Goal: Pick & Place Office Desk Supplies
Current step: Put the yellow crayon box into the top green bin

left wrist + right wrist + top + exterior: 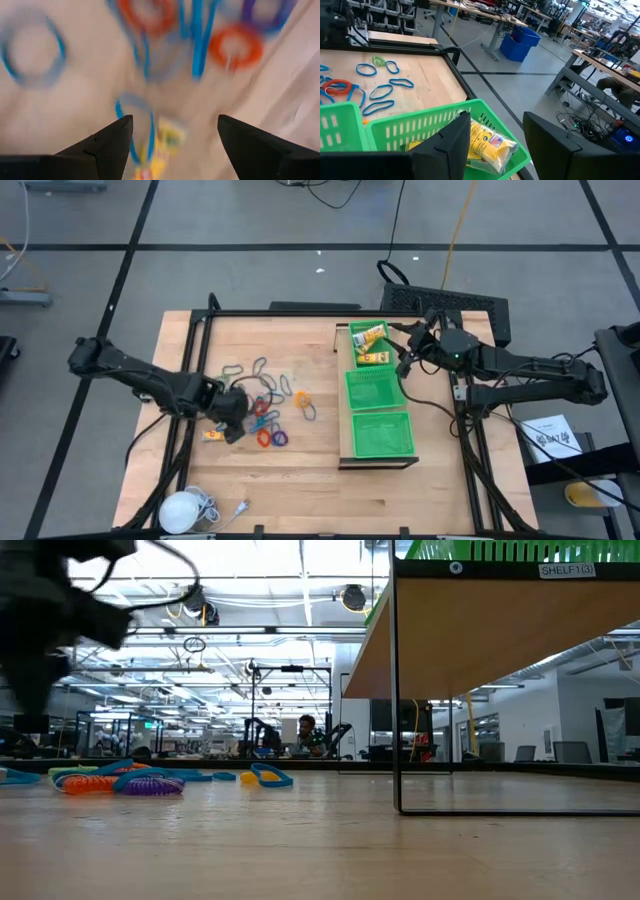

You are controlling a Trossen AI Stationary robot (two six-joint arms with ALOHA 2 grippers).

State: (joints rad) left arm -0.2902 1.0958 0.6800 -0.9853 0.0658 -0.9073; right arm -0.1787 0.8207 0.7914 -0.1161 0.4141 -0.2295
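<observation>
Nearest the overhead camera, at about seven o'clock on the wooden table (pixel 300 470), sits a white round object (pixel 181 510) with its cord, well apart from the work. Moving rightward, the left gripper (pixel 232 423) hangs low over the scatter of supplies near the table's middle, its fingers spread wide and holding nothing. Between them, seen from the wrist, lies a yellow packet (pixel 162 150) with a thin blue ring (pixel 134 127) partly across it, so I judge the packet to be the piece it means to take. Just beyond, toward three o'clock from that gripper, lie the red ring (pixel 265 438), the purple ring (pixel 280 438) and an orange one (pixel 302 397), with blue clip-like pieces (pixel 262 369) above them.

Farther right stands the green mesh tray (pixel 379 402) in three compartments on a low shelf. The far compartment, at twelve o'clock, already holds yellow packets (pixel 370 336). The right gripper (pixel 404 363) hovers at that compartment's edge, fingers closed on a yellow packet, likely positioned for dropping packets there.

Pale wood grain covers the tabletop; around it is grey floor with cables, and a large workshop with desks and a seated person (pixel 308 736) beyond.
</observation>
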